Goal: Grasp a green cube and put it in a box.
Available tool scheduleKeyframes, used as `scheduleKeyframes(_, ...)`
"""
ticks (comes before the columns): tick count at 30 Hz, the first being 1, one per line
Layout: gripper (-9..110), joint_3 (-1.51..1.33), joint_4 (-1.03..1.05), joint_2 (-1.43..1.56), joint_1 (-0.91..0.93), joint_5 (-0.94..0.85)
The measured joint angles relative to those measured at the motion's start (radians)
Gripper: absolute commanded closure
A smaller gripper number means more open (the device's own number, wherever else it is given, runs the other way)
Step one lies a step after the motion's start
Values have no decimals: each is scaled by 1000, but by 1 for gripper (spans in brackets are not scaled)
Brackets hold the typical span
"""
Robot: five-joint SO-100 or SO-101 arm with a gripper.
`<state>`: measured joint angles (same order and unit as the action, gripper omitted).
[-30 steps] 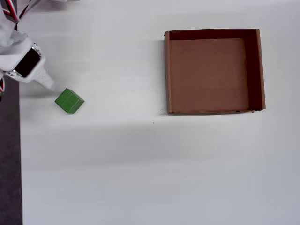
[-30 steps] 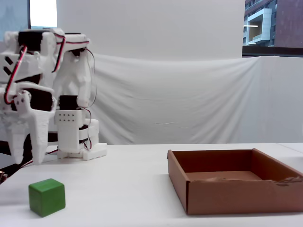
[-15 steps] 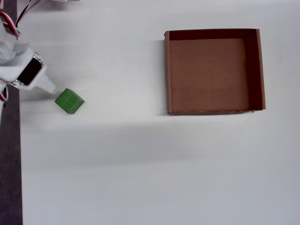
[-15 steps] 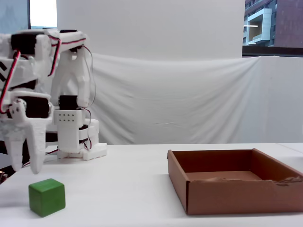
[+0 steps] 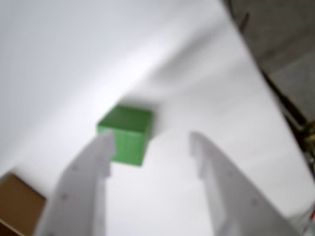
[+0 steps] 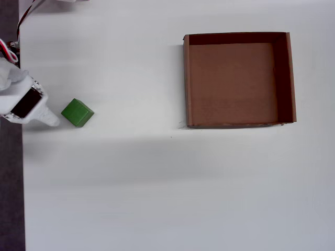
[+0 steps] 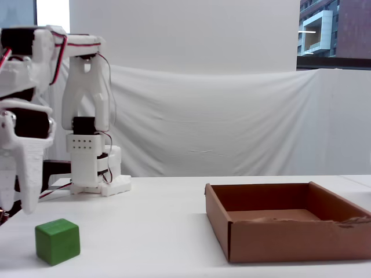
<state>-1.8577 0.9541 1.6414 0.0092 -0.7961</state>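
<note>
The green cube [image 6: 77, 112] rests on the white table near its left edge, far from the box [image 6: 186, 78] at the upper right of the overhead view. My gripper [image 6: 51, 121] is just left of the cube there. In the fixed view the gripper [image 7: 18, 207] hangs above and left of the cube [image 7: 57, 241], apart from it. The blurred wrist view shows the gripper [image 5: 151, 147] open, its jaws wide apart. The cube [image 5: 125, 135] lies beyond the left fingertip [image 5: 102, 147], not between the two. The box [image 7: 290, 238] holds nothing.
The arm's white base [image 7: 93, 174] stands at the back left of the table. A dark strip [image 6: 10, 198] runs beyond the table's left edge, under the gripper. A white cloth backdrop [image 7: 232, 121] closes off the rear.
In the overhead view the gripper has slid down from above-left of the cube to level with it on its left. In the fixed view it moved left. The cube stayed put.
</note>
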Motion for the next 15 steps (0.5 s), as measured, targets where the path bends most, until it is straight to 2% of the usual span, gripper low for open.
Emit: scheduleKeyframes(15, 81, 149, 123, -146, -84, 121)
